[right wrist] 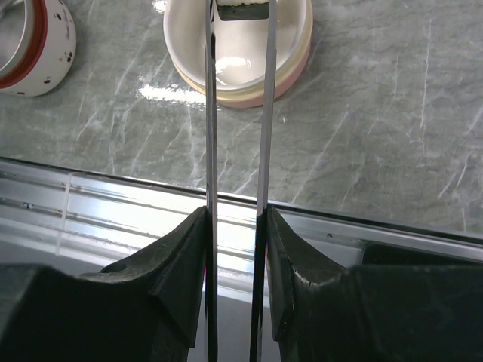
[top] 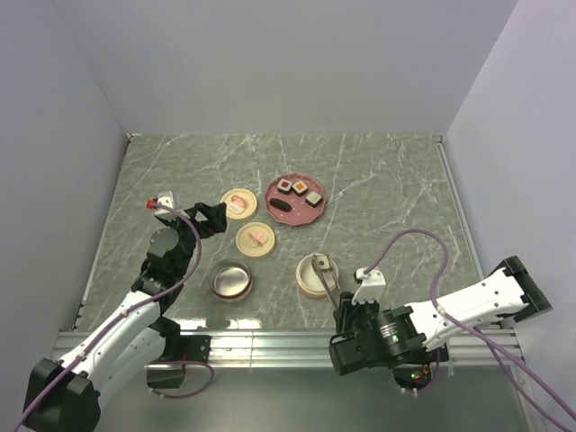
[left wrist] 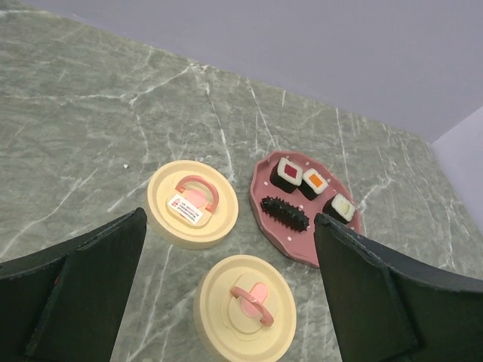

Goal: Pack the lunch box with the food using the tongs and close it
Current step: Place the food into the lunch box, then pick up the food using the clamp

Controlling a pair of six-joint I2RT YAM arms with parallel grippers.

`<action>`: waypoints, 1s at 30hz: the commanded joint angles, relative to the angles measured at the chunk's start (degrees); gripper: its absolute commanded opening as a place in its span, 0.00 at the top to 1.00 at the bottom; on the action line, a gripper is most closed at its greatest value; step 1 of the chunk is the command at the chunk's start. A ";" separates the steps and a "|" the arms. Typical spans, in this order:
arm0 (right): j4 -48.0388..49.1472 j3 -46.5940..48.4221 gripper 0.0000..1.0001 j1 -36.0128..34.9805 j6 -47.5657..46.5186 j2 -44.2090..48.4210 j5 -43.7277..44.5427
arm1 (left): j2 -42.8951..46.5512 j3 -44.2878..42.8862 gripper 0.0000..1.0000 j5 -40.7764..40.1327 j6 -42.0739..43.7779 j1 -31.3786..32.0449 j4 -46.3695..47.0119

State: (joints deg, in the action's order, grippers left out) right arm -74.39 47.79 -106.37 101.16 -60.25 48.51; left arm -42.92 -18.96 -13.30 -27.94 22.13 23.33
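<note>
My right gripper [right wrist: 238,215] [top: 342,310] is shut on the tongs [right wrist: 210,113] [top: 326,281] at the table's near edge. The tongs' two thin arms reach forward over a cream lunch box bowl [right wrist: 290,64] [top: 302,281]. A dark-sided food cube [right wrist: 241,10] sits pinched between their tips, over the bowl. A pink plate [left wrist: 298,243] [top: 297,216] holds three more food cubes [left wrist: 314,182] [top: 299,187] and a dark spiky piece [left wrist: 284,211] [top: 281,204]. My left gripper [left wrist: 229,226] [top: 211,219] hangs open above the two cream lids, holding nothing.
Two cream round lids with pink handles lie left of the plate, one [left wrist: 193,204] [top: 239,202] farther, one [left wrist: 246,309] [top: 256,239] nearer. A second round container [top: 231,279] [right wrist: 30,45] with a red rim stands left of the cream bowl. A metal rail [right wrist: 113,211] runs along the near edge.
</note>
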 commanded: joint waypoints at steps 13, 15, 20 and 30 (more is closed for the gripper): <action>-7.87 2.13 0.44 -0.42 3.25 -0.66 5.19 | -0.41 -0.29 0.00 1.17 -0.27 -0.25 2.68; -8.31 2.75 0.43 -0.42 3.51 -1.36 5.37 | -0.41 -0.29 0.00 1.17 -0.36 -0.24 2.77; -8.31 2.66 0.45 -0.42 4.04 -1.01 6.50 | -0.41 -0.20 0.00 1.17 -0.36 -0.24 2.86; -8.14 3.19 0.50 -0.33 3.08 2.15 12.92 | -0.68 -0.29 0.00 1.35 -0.36 -0.16 2.95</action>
State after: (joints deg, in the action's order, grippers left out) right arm -75.44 48.69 -106.37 102.61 -60.45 54.13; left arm -43.38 -18.96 -13.13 -27.99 22.13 23.33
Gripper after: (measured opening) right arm 0.503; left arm 0.995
